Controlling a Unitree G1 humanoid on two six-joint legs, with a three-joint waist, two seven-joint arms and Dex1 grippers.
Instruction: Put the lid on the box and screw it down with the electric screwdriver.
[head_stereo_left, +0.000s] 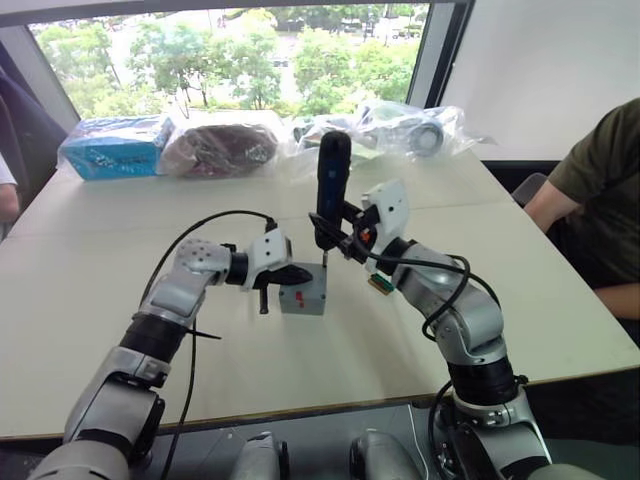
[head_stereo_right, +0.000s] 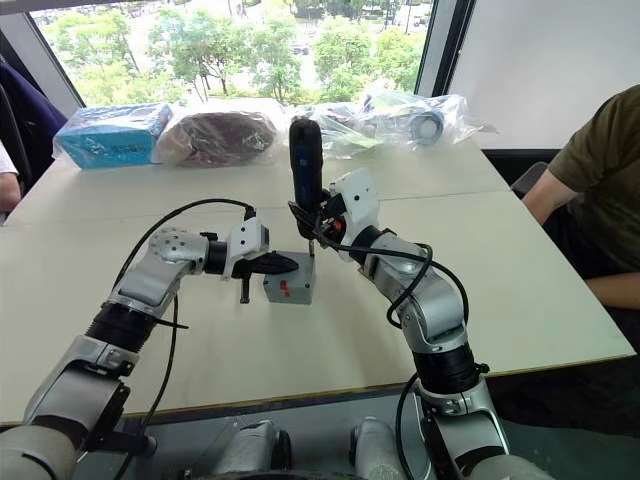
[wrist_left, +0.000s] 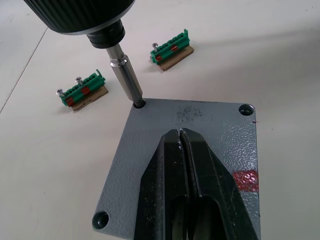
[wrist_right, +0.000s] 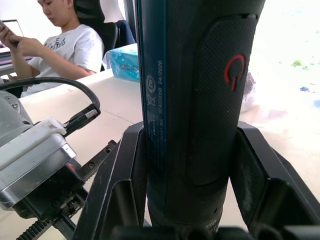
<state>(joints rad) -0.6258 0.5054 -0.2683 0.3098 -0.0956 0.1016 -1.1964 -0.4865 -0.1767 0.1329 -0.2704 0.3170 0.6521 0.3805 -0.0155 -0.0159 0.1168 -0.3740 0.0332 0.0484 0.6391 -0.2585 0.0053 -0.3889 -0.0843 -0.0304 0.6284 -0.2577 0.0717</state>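
With the lid (wrist_left: 200, 150) already seated on the box (head_stereo_left: 303, 296) mid-table (head_stereo_left: 90, 290), the left end effector (wrist_left: 182, 165) presses it down, fingers clenched; the right end effector (wrist_right: 190, 200), grasping the electric screwdriver (head_stereo_left: 332, 190), works one corner hole; three corners appear unscrewed.

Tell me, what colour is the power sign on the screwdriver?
Red, on the black electric screwdriver. The right wrist view shows it best.

table (head_stereo_left: 90, 300): pale, wide | box (head_stereo_left: 303, 296): grey, red mark, mid-table | two green connector blocks (wrist_left: 82, 91) (wrist_left: 171, 50): just beside box | blue carton (head_stereo_left: 115, 146), clear plastic bags (head_stereo_left: 400, 125): far edge, well beyond box
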